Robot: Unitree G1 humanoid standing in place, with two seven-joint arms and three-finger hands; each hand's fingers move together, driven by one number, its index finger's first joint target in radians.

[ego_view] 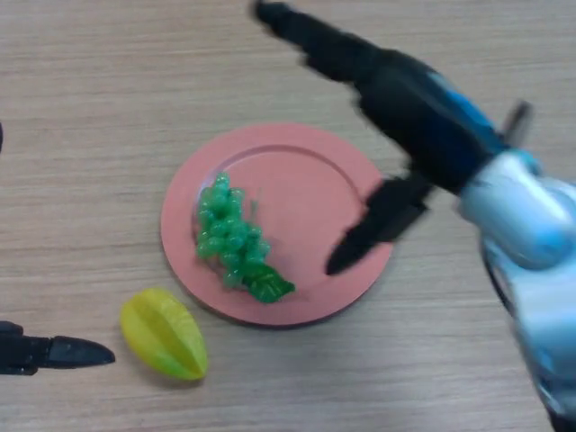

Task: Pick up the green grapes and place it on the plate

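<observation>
You are looking at a test bench rather than a home: a bare wood-grain table (108, 90) carrying only plastic toy fruit (165, 333) and a pink plate.

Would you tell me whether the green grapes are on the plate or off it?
On it: the green grapes lie within the plate rim.

right hand (396, 108) over plate (306, 171) right rim; starfruit (164, 333) just beside plate's lower-left edge.

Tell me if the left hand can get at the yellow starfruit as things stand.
Probably yes. The left hand is raised above the table just beside the starfruit, fingers pointing at it, with nothing between them.
</observation>
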